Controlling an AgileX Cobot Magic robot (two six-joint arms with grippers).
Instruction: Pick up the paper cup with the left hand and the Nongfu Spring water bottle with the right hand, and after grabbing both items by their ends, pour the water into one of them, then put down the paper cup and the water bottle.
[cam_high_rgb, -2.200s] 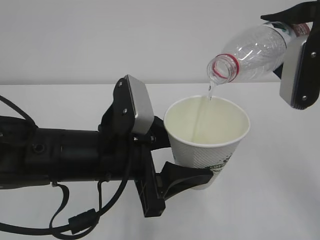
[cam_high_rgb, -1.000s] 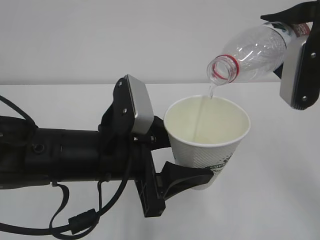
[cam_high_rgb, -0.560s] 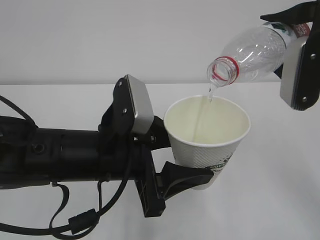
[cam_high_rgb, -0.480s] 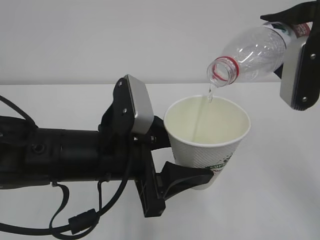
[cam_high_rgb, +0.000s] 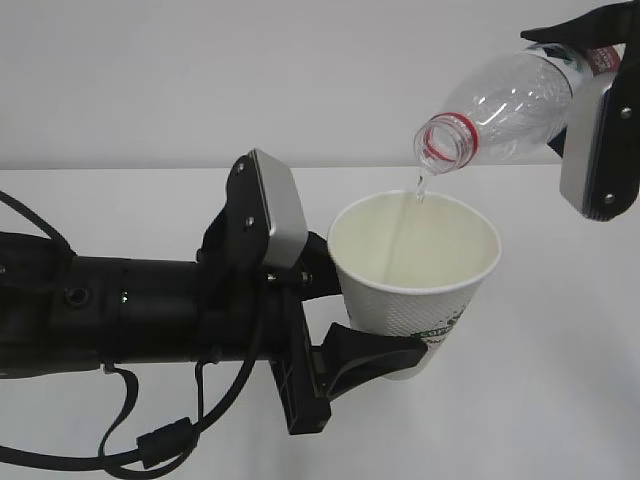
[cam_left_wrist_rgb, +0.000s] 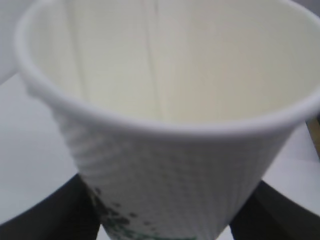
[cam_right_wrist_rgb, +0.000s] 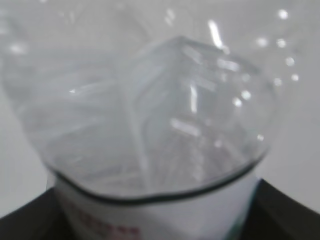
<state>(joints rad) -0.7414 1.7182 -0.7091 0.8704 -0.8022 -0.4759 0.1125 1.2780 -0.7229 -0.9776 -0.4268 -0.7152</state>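
In the exterior view we are mid-pour. Our left hand (cam_high_rgb: 375, 355) has its jaws clasped around the lower part of the paper cup (cam_high_rgb: 415, 285), which hangs above the white desk (cam_high_rgb: 560, 380), upright with a slight tilt. At two o'clock from the cup, our right hand (cam_high_rgb: 590, 110) has its jaws clamped on the rear end of the Nongfu Spring water bottle (cam_high_rgb: 505, 100), tipped mouth-down, its red-ringed opening just above the cup's far rim. A thin thread of the water (cam_high_rgb: 421, 186) falls into the cup. Both pick-ups are done; we judge the pour nearly spent, with both set-downs left. Against the earlier frames almost nothing differs: cup and arms hold their places, the bottle has tipped only a touch, and the stream stays thin.

The left wrist view shows the cup (cam_left_wrist_rgb: 170, 165) filling the frame, dark jaws at five and seven o'clock against its sides.

The right wrist view shows the bottle (cam_right_wrist_rgb: 145, 115), clear and blurred, its label at six o'clock between dark jaws.
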